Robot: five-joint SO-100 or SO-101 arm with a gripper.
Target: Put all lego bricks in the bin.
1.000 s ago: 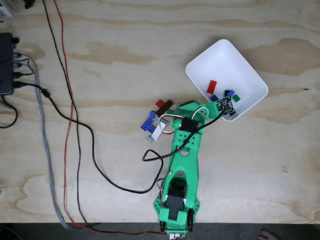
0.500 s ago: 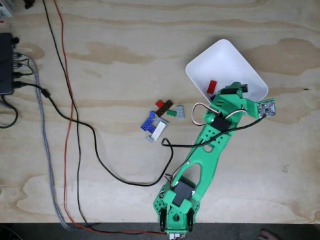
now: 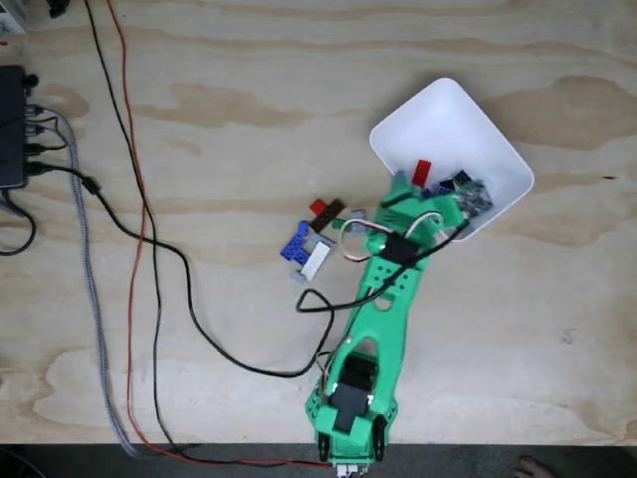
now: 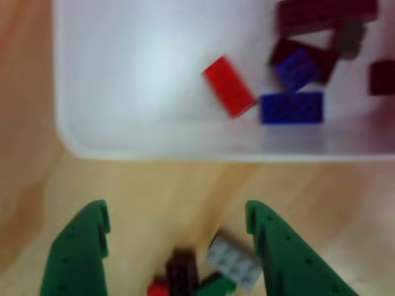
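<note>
Jaws (image 4: 176, 217) agape, bin (image 4: 154, 145) just beyond.

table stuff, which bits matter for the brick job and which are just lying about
Job: the bin, the bricks in it, the loose bricks on the table, the open hand.

Lying about: the cables, the black box.
</note>
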